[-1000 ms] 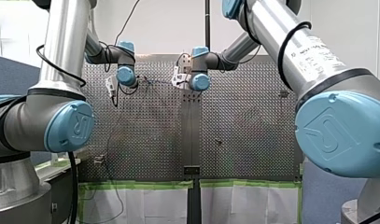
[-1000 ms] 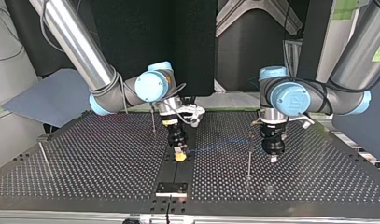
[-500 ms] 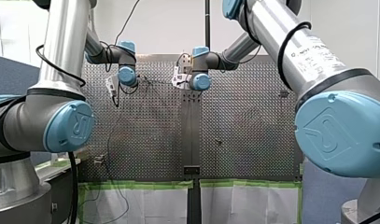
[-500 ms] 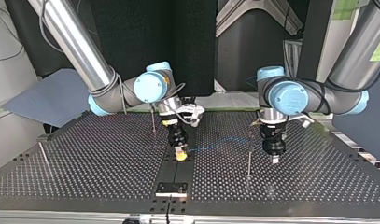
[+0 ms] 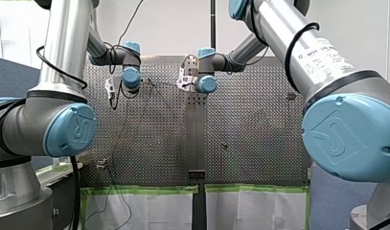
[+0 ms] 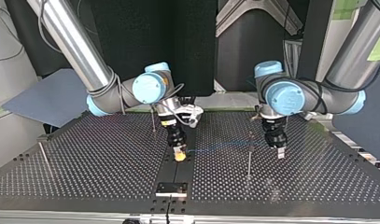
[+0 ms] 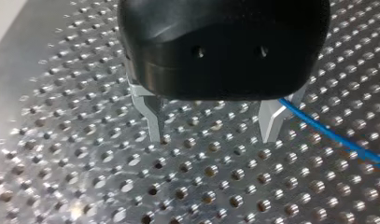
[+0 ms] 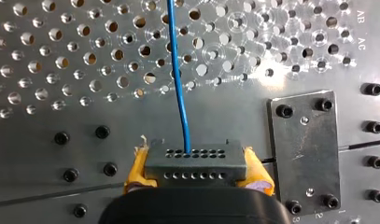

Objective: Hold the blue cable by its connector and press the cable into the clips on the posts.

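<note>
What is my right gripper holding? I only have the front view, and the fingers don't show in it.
Observer: Your right gripper is shut on the connector, a yellow pad on each side. The cable leaves the connector's face.
Operator: And the left gripper?
Observer: The left gripper is open, with nothing between its metal fingers. The cable passes outside one of them.
Operator: Where does the cable run?
Observer: In the top view it goes from the connector across to a post, and the left gripper is just beyond that. I cannot tell whether it sits in the clip.
</note>
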Tool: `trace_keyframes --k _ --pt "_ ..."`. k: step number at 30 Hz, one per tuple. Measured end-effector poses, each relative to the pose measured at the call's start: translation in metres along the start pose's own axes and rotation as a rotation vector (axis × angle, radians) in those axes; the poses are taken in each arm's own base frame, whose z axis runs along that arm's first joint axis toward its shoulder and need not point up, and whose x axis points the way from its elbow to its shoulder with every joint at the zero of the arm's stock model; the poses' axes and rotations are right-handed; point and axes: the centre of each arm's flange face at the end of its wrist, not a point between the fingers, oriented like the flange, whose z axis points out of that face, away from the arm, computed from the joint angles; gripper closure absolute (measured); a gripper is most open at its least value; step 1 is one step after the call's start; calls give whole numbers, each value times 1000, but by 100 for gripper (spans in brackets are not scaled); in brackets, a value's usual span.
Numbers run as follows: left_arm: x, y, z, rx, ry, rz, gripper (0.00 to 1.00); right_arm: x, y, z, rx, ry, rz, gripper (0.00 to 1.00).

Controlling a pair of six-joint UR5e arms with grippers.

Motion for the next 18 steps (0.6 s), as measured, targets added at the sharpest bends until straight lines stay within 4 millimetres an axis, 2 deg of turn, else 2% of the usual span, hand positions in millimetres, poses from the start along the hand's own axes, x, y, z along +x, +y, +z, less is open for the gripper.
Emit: trace_keyframes --k 4,8,13,18 --pt "-1 -6 -11 27 32 14 0 0 2 0 -2 -1 -3 100" --pt "-11 -8 -26 40 47 6 0 0 4 1 -5 -3 -2 100" --pt "-21 -9 -45 52 63 -11 0 1 8 2 -13 -1 0 100" --pt "-22 -4 -68 57 101 -7 0 1 10 2 -15 -1 0 100"
